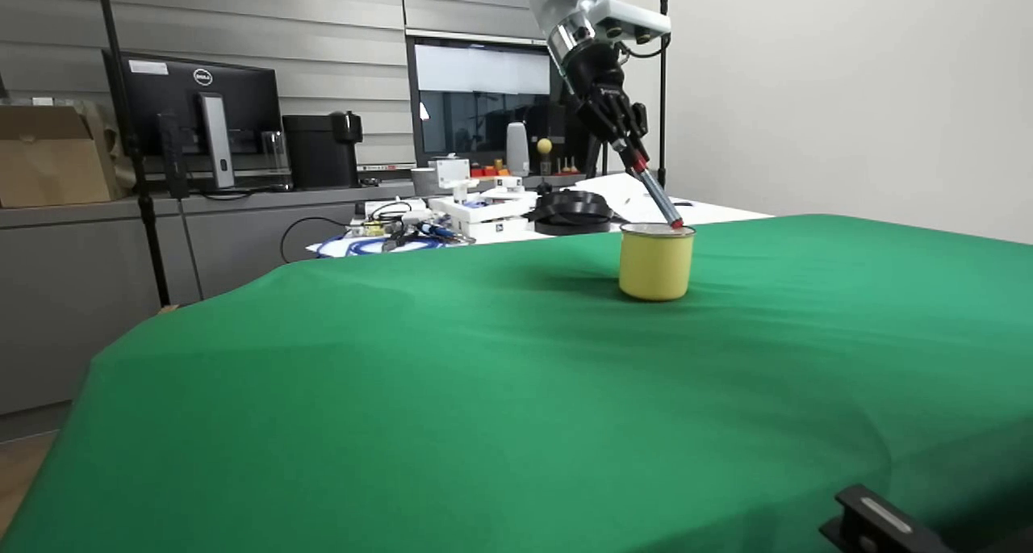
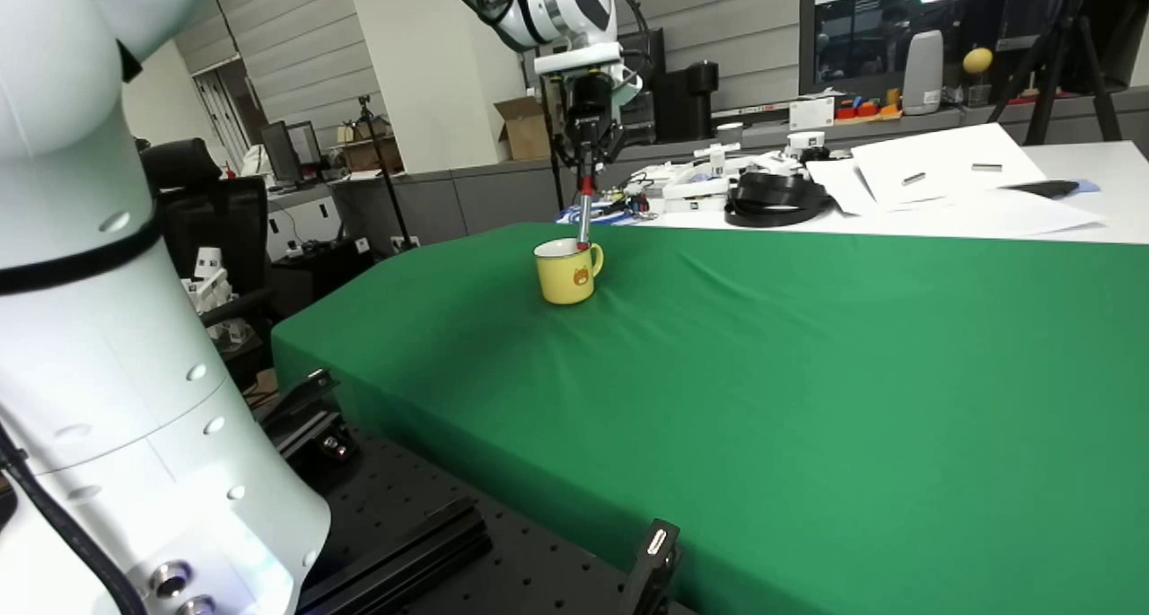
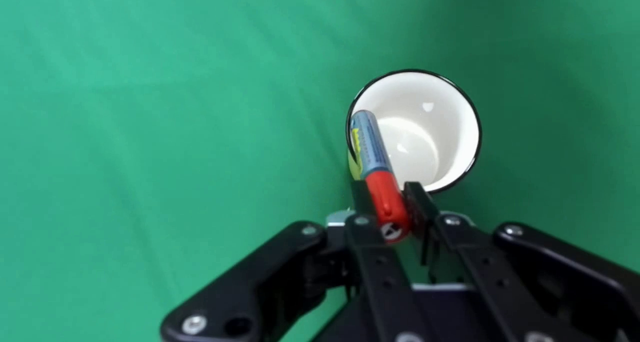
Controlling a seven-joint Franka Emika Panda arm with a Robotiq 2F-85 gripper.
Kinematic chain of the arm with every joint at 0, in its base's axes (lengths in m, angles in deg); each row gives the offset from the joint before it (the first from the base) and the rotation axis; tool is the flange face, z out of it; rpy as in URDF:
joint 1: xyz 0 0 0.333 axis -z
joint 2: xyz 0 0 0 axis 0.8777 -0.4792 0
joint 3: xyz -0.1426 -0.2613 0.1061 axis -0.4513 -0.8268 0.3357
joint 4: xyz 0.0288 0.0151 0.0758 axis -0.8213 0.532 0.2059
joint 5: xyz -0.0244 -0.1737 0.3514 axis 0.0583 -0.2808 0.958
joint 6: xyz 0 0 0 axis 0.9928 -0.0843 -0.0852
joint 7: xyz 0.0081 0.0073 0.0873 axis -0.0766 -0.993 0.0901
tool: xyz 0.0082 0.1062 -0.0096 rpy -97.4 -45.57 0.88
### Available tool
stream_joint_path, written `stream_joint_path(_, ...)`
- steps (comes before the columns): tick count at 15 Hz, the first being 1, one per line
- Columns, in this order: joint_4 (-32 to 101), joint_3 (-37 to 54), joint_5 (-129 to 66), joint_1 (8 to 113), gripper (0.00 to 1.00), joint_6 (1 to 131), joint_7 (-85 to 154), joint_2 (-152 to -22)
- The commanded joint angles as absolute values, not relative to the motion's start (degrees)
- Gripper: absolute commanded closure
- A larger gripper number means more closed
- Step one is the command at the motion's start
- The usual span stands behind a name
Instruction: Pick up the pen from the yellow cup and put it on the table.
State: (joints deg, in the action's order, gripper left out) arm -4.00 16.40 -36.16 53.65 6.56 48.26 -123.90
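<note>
The pen is a marker with a red cap and a grey-blue barrel. It shows in both exterior views (image 1: 660, 198) (image 2: 585, 213) and in the wrist view (image 3: 371, 145). My gripper (image 3: 388, 194) is shut on its red cap, and it also shows in the exterior views (image 1: 633, 159) (image 2: 588, 177). The pen is tilted, its lower red end visible at about rim height of the yellow cup (image 1: 655, 266) (image 2: 564, 278). In the wrist view the cup's white inside (image 3: 452, 120) shows nothing else in it. The cup stands upright on the green table (image 1: 403, 391) (image 2: 808, 399).
The cup's handle (image 2: 598, 259) shows in an exterior view. Behind the green table is a white desk with papers (image 2: 942, 171), a black coil (image 2: 776, 197) and white parts (image 1: 484, 210). Black clamp parts (image 1: 884, 521) (image 2: 653, 561) stand at the table's near edge.
</note>
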Motion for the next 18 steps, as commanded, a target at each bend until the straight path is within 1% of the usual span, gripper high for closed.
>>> stream_joint_path(1, -7.5, 16.0, -34.7, 55.0, 0.95, 3.0, 46.4, -124.2)
stream_joint_path(7, -9.7, 15.6, -33.9, 55.7, 0.95, -1.2, 43.8, -124.7)
stream_joint_path(8, -6.5, 14.9, -34.2, 58.0, 0.95, 1.6, 45.2, -125.0)
stream_joint_path(14, -2.8, 12.2, -34.8, 62.7, 0.95, 1.9, 45.9, -128.3)
stream_joint_path(18, 0.5, 12.0, -34.6, 64.8, 0.95, 4.3, 46.1, -130.2)
